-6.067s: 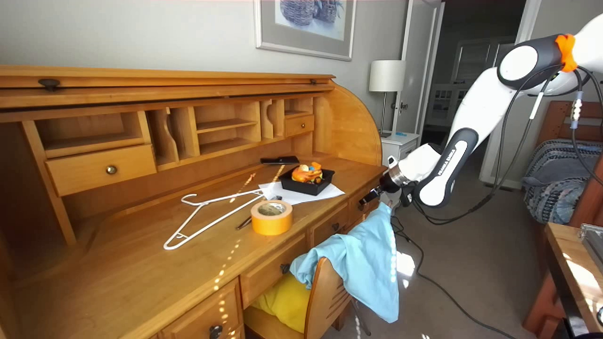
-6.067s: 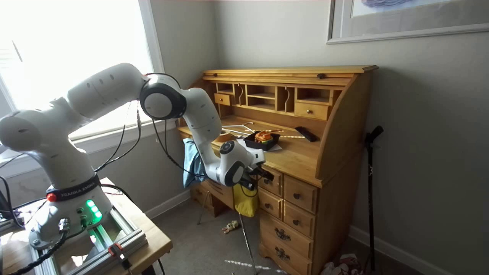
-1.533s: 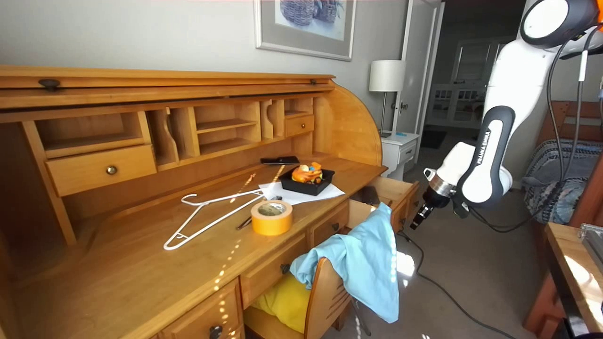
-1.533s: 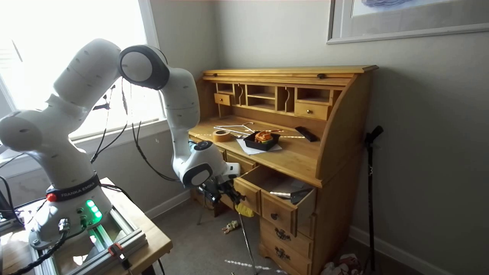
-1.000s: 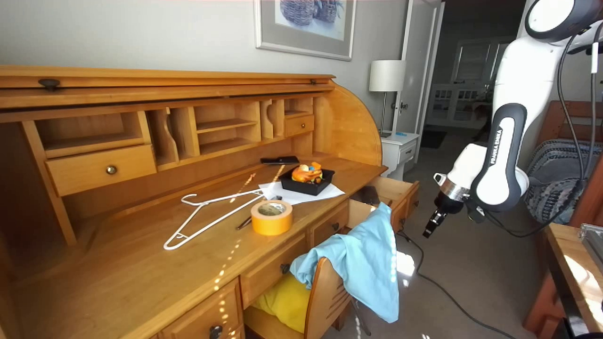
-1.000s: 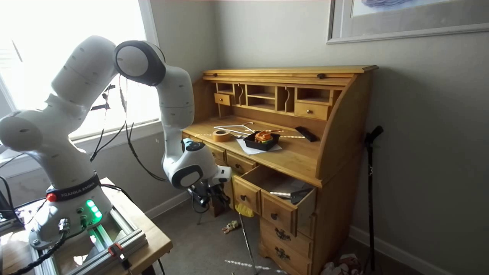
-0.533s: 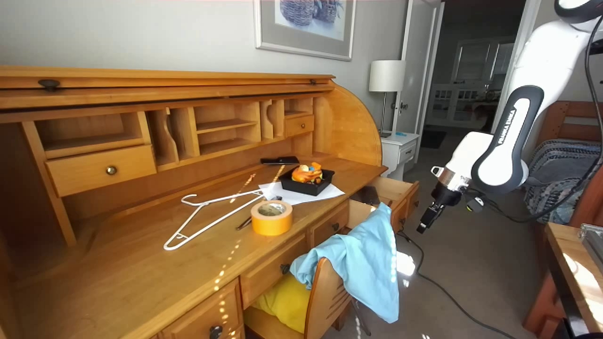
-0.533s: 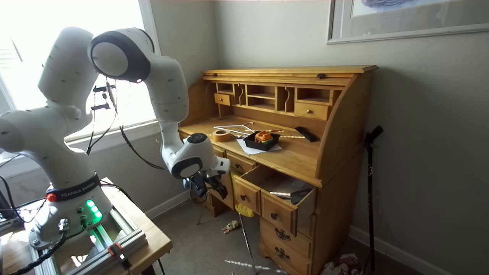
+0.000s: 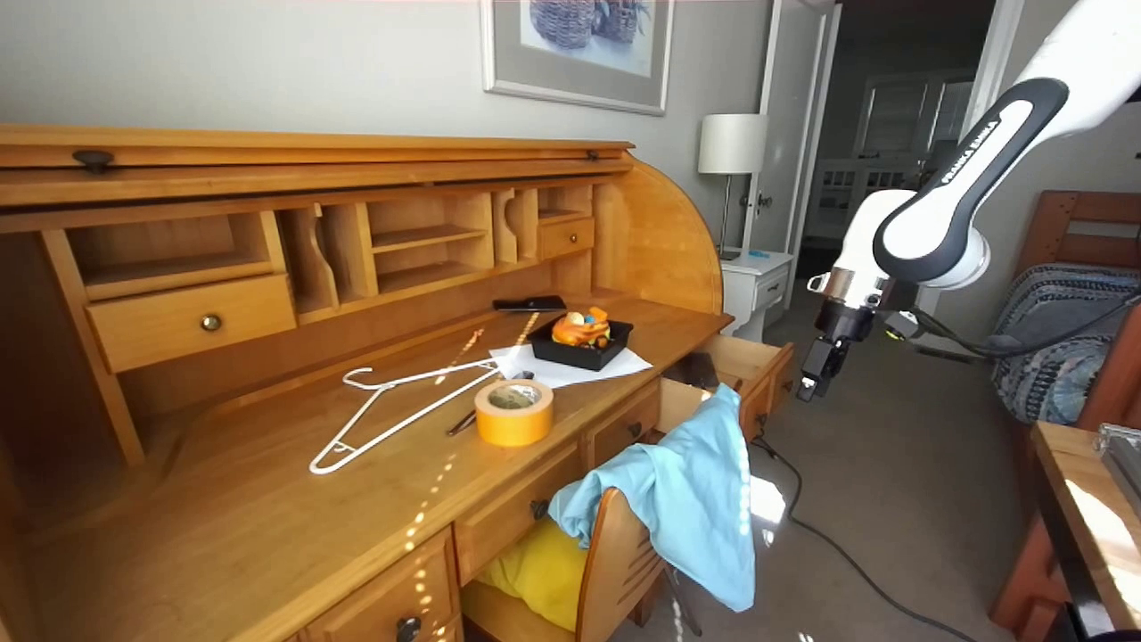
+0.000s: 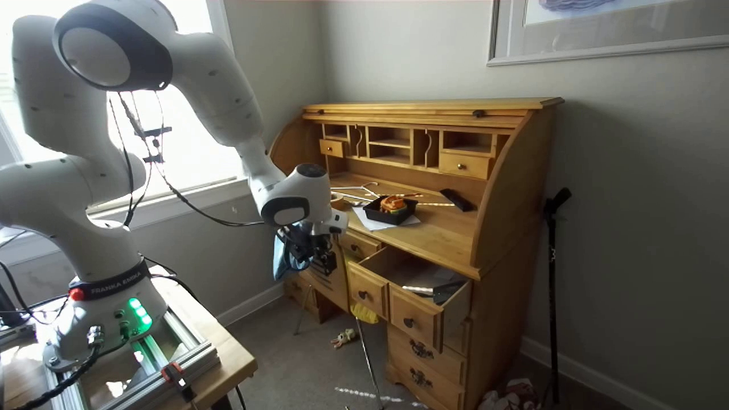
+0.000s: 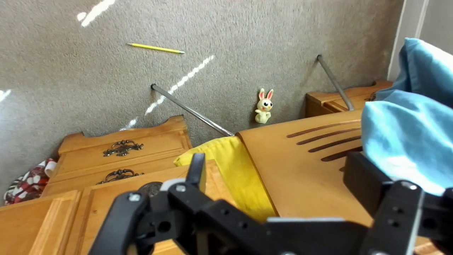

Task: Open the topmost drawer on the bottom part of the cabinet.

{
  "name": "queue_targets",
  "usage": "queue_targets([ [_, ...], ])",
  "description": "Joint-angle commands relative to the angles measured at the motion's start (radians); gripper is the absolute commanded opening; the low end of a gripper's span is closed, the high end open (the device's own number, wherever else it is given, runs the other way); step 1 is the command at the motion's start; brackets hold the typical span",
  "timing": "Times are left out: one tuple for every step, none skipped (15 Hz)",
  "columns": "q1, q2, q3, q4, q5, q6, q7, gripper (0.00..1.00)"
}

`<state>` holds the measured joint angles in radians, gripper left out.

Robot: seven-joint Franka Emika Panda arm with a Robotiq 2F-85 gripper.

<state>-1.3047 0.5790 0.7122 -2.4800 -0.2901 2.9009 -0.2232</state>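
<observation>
The cabinet [image 10: 510, 188] is the large honey-brown roll-top desk, seen in both exterior views [image 9: 673, 241]. Its topmost drawer [image 10: 417, 320] is pulled well out on the lower part; it has a two-panel front with dark knobs. A dark, flat, spatula-like object [image 10: 447, 291] lies inside it. The drawer also shows in an exterior view [image 9: 768, 392] and, partly behind the fingers, in the wrist view [image 11: 95, 212]. My gripper [image 11: 281, 177] is open with nothing between its fingers. It hangs in the air apart from the drawer front, in both exterior views [image 9: 813, 388] [image 10: 326, 265].
A wooden chair [image 11: 293, 170] with a light blue cloth [image 9: 686, 499] and a yellow cushion [image 9: 539, 571] stands against the desk beside the drawer. A tape roll [image 9: 514, 413], white hanger [image 9: 392, 410] and black tray [image 9: 579, 355] lie on the desktop. A toy rabbit [image 11: 263, 106] is on the floor.
The drawer was shut about six seconds ago with my gripper at its front; it is now out. My gripper has since backed away from the knob and, in the last half second, risen.
</observation>
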Motion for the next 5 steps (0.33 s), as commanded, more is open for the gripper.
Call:
queue_targets([
  [-0.010,-0.181,0.078,-0.020,0.181,-0.159,-0.119,1.00],
  [0.009,-0.232,0.076,-0.019,0.211,-0.186,-0.146,1.00],
  [0.037,-0.285,0.061,-0.018,0.231,-0.211,-0.164,1.00],
  [0.080,-0.188,0.006,0.000,0.258,-0.142,-0.182,1.00],
  [0.101,-0.231,-0.005,0.000,0.277,-0.165,-0.196,1.00],
])
